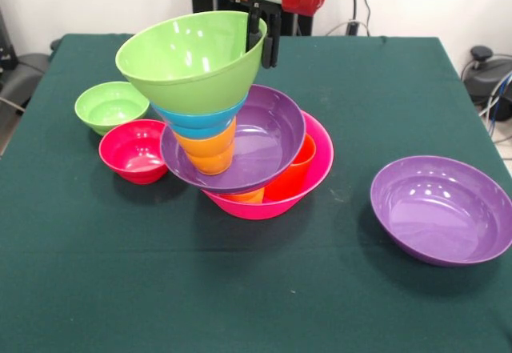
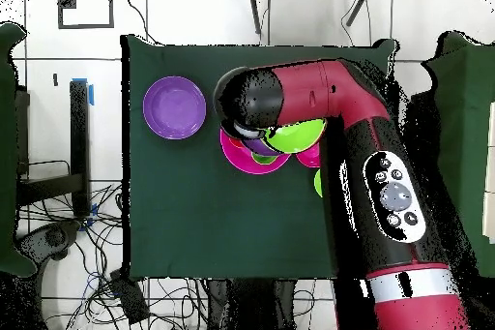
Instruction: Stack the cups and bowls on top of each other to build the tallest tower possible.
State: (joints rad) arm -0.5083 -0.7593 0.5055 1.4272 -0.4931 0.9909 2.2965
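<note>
Gripper: clamped on the medium light-green bowl rim, tilted.
Tower: hot-pink bowl base, purple bowl, orange cup, blue bowl.

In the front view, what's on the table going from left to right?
Small light-green bowl → red bowl → the tower, topped by a tilted green bowl that the pincer grips → lone purple bowl.
</note>
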